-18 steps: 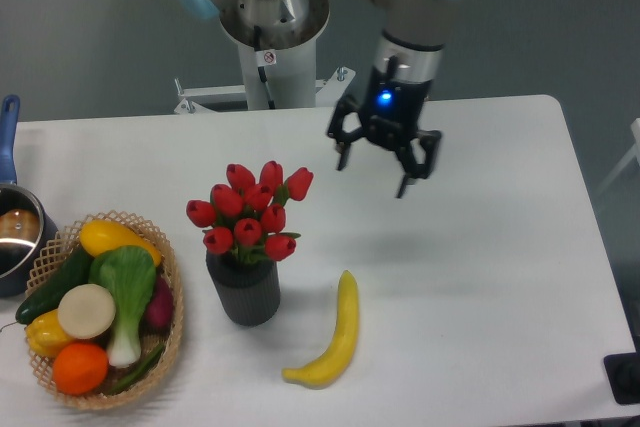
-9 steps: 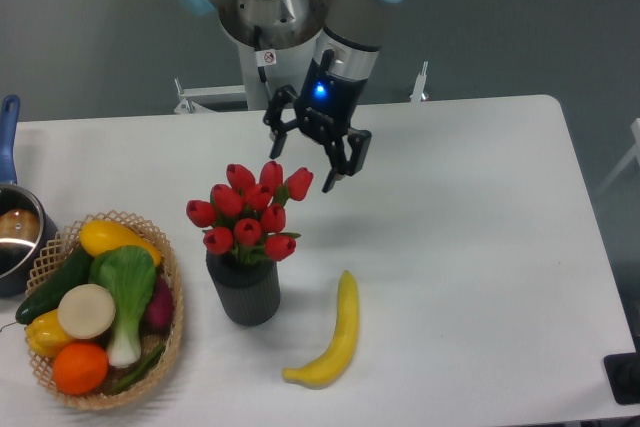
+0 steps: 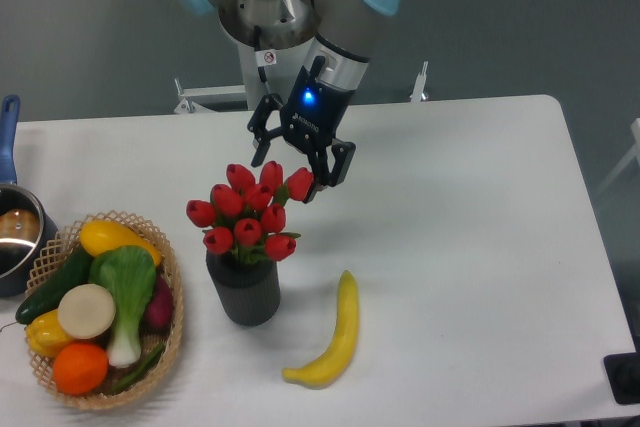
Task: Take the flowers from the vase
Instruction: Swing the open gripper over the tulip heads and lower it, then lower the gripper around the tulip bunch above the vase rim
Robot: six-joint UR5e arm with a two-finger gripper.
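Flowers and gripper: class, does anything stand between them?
Nothing visible does. The open gripper hangs just behind the top buds of the flowers in the vase; the banana lies off to the side.

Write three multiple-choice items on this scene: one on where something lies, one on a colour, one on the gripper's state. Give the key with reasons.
1. Where is the banana?
A. in the basket
B. on the table, right of the vase
C. in the saucepan

2. What colour are the flowers?
A. red
B. yellow
C. white

3. How is the gripper?
A. shut on the banana
B. shut on the vase
C. open behind the flowers

Key: 1 B, the banana lies on the bare table beside the vase; 2 A, every bud is red; 3 C, its fingers stand spread behind the top buds, holding nothing.
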